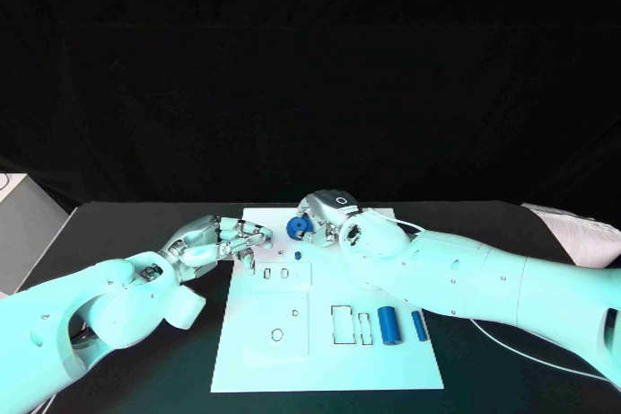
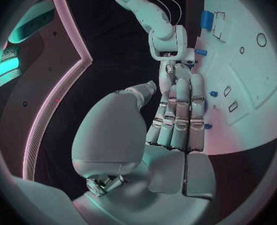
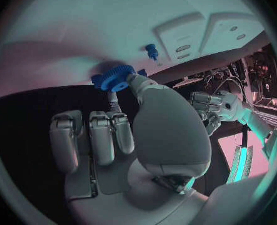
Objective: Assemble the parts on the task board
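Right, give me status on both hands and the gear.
Right hand pinches small blue toothed gear over white task board's far edge. Left hand holds nothing, fingers at the board's left edge. Small blue peg stands just ahead; nothing blocking.

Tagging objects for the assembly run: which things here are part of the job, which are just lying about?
Job:
task board
blue gear, pinched in the right hand
small blue peg standing in the board
two blue cylinders lying on the board
left hand, at the board's edge, holding nothing

Lying about:
white cloth at the table's right edge
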